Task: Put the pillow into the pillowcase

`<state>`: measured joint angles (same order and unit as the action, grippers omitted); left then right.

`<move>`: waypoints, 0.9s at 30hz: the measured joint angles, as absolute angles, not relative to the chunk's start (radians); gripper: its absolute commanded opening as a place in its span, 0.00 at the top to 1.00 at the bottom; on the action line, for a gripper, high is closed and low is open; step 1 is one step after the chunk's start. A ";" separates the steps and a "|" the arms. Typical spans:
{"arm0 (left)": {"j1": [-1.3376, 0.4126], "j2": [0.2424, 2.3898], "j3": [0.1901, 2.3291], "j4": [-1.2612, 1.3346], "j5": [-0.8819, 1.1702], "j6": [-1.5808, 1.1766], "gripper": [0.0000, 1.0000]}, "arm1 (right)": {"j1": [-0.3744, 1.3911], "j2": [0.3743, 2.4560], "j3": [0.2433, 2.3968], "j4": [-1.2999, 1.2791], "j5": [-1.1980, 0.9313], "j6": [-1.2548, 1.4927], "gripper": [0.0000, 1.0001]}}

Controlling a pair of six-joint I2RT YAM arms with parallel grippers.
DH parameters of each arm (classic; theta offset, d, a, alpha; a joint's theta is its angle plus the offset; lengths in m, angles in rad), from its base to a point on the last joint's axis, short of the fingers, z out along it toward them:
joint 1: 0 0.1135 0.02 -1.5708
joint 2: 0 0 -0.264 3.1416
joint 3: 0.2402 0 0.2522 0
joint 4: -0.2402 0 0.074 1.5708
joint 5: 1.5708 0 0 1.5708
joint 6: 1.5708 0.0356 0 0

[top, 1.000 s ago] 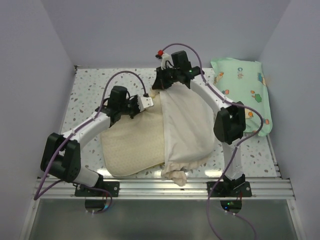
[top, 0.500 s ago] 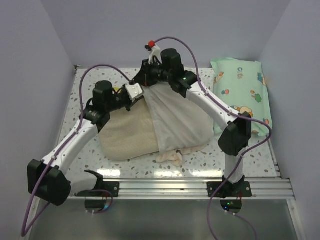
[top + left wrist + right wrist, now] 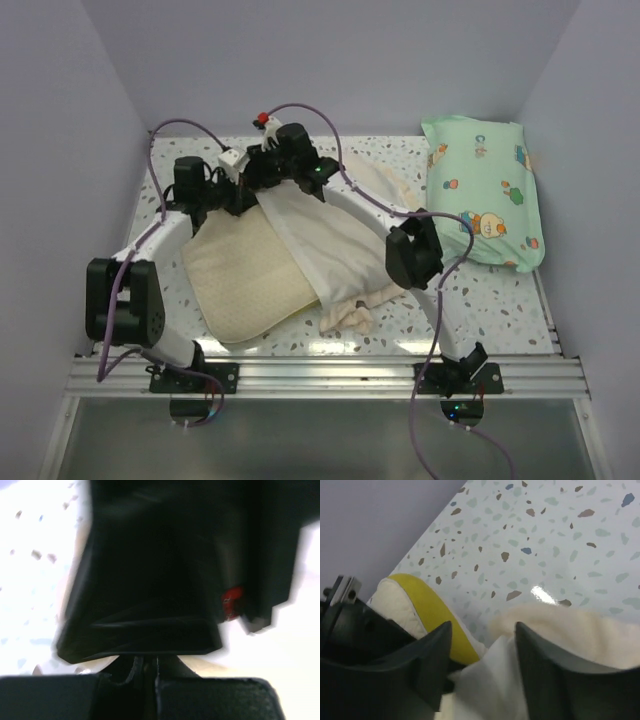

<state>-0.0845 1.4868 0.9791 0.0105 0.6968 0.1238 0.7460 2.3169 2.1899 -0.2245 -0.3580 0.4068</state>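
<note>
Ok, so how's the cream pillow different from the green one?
The pillow is plain cream with a quilted texture; the green pillow is mint with cartoon prints. The pillow lies left of centre, partly covered by the pillowcase; the green pillow lies uncovered at the far right, apart from both. Both are rectangular and lie flat on the table.

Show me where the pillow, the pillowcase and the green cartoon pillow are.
the pillow (image 3: 240,285): top view, middle of its quilted cream-yellow face.
the pillowcase (image 3: 328,248): top view, middle of its cream face.
the green cartoon pillow (image 3: 482,185): top view, centre of its printed face.
</note>
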 measured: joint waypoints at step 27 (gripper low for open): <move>-0.292 1.058 0.912 -0.537 0.479 0.665 0.00 | 0.416 1.179 1.070 -0.667 -0.393 -0.063 0.11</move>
